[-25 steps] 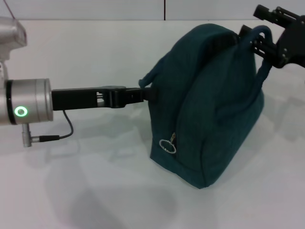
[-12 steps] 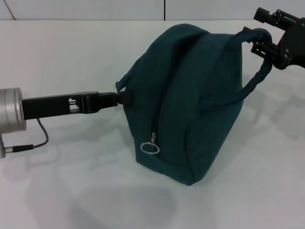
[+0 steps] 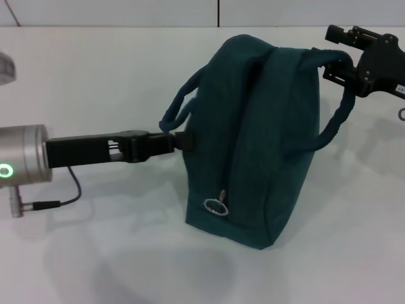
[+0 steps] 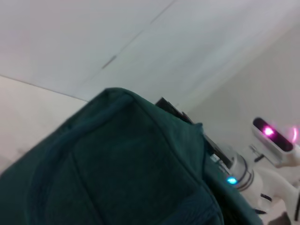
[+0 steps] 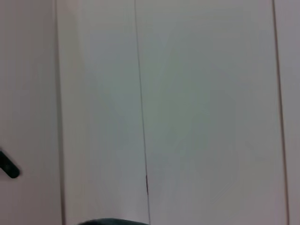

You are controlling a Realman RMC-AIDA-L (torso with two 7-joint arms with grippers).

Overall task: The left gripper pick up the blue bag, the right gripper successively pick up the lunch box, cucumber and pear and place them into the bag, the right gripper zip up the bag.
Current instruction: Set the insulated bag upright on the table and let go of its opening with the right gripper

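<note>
Now left gripper point(image 3: 182, 140) pinches one handle point(image 3: 180, 107); right gripper point(image 3: 338, 66), part open, hooks the other handle point(image 3: 335, 120). Bag point(image 3: 266, 139) stands upright between them on the table point(image 3: 95, 253), unzipped, ring pull point(image 3: 214, 206) low. Risk: opposed pulls tip it or slip a handle.

Blue bag point(image 3: 259, 139) blocks centre, arms at both handles; bare table point(image 3: 114, 253) around.
</note>
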